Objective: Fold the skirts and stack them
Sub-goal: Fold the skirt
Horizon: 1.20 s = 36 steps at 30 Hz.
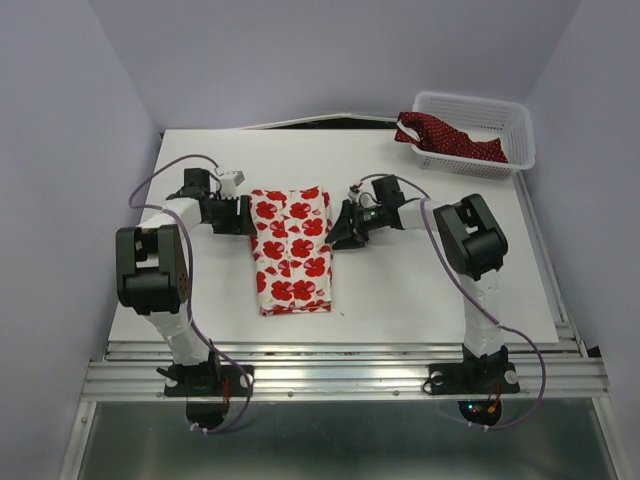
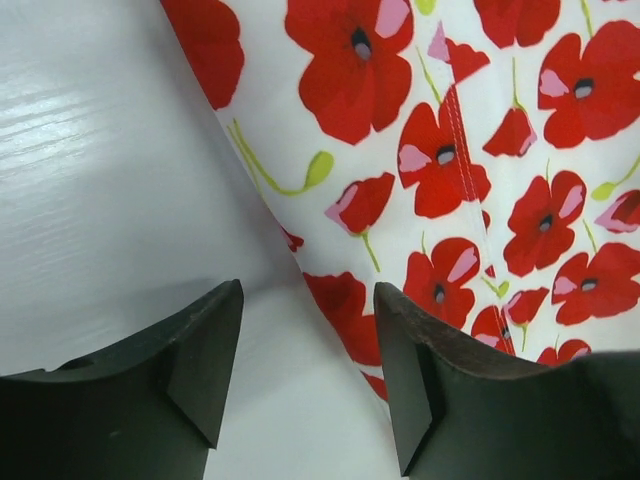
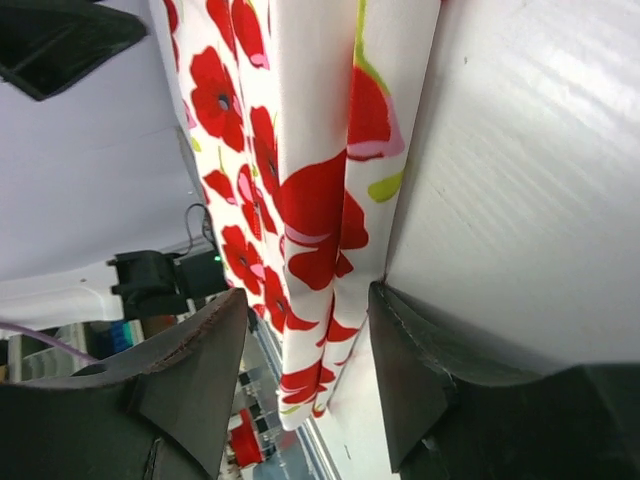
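Note:
The white skirt with red poppies (image 1: 292, 250) lies folded into a long strip in the middle of the table (image 1: 430, 290). My left gripper (image 1: 245, 215) sits at the strip's upper left edge. In the left wrist view that gripper (image 2: 308, 290) is open, with bare table between its fingers and the skirt's edge (image 2: 450, 150) running past the right finger. My right gripper (image 1: 335, 232) is at the upper right edge. Its jaws (image 3: 308, 295) stand open around the folded edge of the skirt (image 3: 310, 200). The dark red dotted skirt (image 1: 445, 135) lies bunched in the basket.
A white lattice basket (image 1: 520, 130) stands at the back right corner of the table. Metal rails (image 1: 340, 375) run along the near edge by the arm bases. Purple walls close in the back and both sides.

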### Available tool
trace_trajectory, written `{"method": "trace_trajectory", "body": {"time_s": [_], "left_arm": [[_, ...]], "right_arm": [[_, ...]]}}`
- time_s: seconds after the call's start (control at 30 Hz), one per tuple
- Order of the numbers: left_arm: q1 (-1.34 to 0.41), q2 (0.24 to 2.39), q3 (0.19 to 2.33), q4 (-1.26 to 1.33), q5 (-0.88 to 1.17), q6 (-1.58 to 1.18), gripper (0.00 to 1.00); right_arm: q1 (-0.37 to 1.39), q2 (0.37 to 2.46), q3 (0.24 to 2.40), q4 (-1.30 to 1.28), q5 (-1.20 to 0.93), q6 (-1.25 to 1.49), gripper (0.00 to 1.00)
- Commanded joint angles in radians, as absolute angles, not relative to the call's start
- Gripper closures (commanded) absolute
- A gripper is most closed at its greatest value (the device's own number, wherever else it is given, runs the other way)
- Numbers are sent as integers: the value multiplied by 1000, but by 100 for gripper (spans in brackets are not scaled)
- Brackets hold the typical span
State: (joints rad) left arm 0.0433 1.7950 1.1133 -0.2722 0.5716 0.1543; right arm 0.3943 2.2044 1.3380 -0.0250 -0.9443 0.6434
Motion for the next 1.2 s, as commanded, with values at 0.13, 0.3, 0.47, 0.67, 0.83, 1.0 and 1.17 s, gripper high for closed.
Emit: {"method": "trace_trajectory", "body": {"time_s": [0.13,0.3,0.47,0.67,0.83,1.0,1.17], "left_arm": [[34,1397,1028,-350,588,564,21],[-119,1162,950,-437,523,913,17],[-491,1049,786,-446,357,928,20],[-758,1055,678,-388,196,798,24],[-918,1095,626,-370,140,749,26],[-1003,1189,601,-341,78,689,28],[-1019,1304,604,-249,-50,630,29]], "right_arm": [[397,2036,1293,-216,-723,321,44],[406,1924,1325,-298,-742,250,45],[527,1907,1310,-238,-822,327,51],[565,1991,1275,-74,-867,459,56],[565,2094,1238,-46,-877,479,59],[565,2148,1229,-43,-864,479,59],[565,2174,1249,-70,-848,454,60]]}}
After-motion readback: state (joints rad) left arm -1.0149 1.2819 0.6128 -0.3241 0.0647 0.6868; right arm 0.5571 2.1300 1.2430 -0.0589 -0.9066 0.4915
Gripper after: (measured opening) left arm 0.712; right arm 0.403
